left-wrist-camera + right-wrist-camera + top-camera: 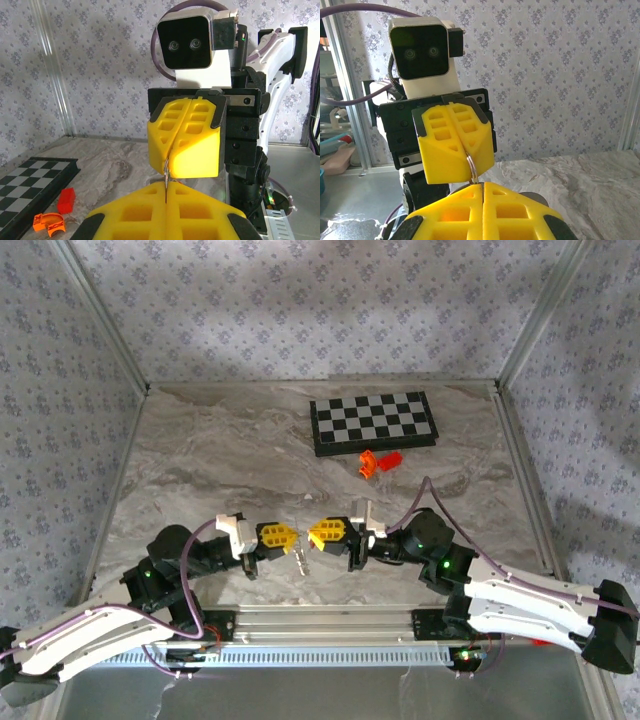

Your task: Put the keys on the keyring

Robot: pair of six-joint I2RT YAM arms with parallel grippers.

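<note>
The chessboard (373, 423) lies on the bench (200, 460), toward its far right. Small pieces (372, 464) lie close together just before the chessboard's near edge. Well before the chessboard and to its left, close to the bench's near edge, the left end effector (292, 537) and the right end effector (313, 533) meet tip to tip above the bench, the left one lying farther left of the chessboard. Both are clamped on one ring (471, 170), which spans the small gap between their tips. The keys (300, 558) hang beneath that gap, on the side away from the chessboard.
</note>
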